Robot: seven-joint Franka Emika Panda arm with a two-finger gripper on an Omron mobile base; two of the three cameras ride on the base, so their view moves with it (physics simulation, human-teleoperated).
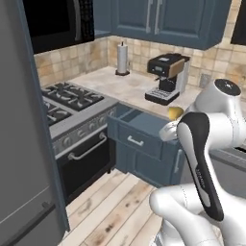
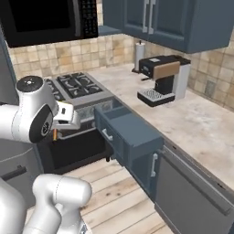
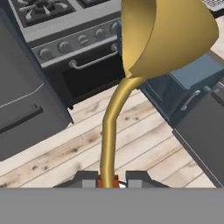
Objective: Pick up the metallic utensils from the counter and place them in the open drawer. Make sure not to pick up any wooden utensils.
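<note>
Golden spoon [image 3: 131, 65] clamped in end effector [image 3: 108, 180], open drawer [image 2: 125, 125] interior unclear

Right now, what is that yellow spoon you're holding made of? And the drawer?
The spoon looks like metal: smooth golden-yellow with a soft sheen, no wood grain. The tool is shut on its handle. The open drawer looks like painted wood or board, matte slate-blue, with a small silvery, likely metal, handle.

The beige marbled counter [image 2: 201, 123] is seen beside the stove. A coffee machine [image 2: 163, 78] and a paper towel roll [image 2: 139, 57] are borne on it.
</note>
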